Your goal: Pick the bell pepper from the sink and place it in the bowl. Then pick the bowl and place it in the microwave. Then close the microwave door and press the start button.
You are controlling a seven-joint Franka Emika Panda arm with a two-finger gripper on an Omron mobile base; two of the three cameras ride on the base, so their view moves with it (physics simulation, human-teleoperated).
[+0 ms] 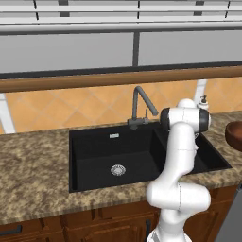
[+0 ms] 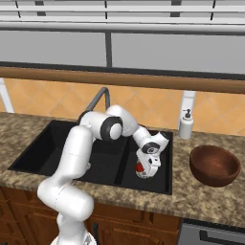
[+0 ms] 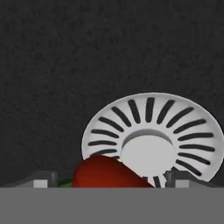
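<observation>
The task is at its first step, and by the look of the scene nothing is completed: the bell pepper [image 3: 109, 173] lies on the floor of the small basin of the sink [image 1: 94, 156], partly over the round steel drain [image 3: 151, 135], and the bowl [image 2: 215, 165] stands empty on the worktop [image 2: 206, 196] to the right of the sink, well apart from the pepper. The gripper [image 3: 111, 179] is lowered into the small basin with its jaws spread wide, one fingertip on each side of the pepper and no closure on it yet. In the right base view the pepper shows as a small red patch just beside the white hand. Remaining steps: close on the pepper, lift it, carry it to the bowl, move the bowl into the microwave, shut the door, and press start. Regarding orientation, the hand view shows the pepper's red body spanning most of the gap between the fingertips, with a trace of green at its left end; this suggests the stem end points toward the left fingertip and the long axis runs across the jaws, though most of the pepper is cut off at the view's lower edge, so this is uncertain.
</observation>
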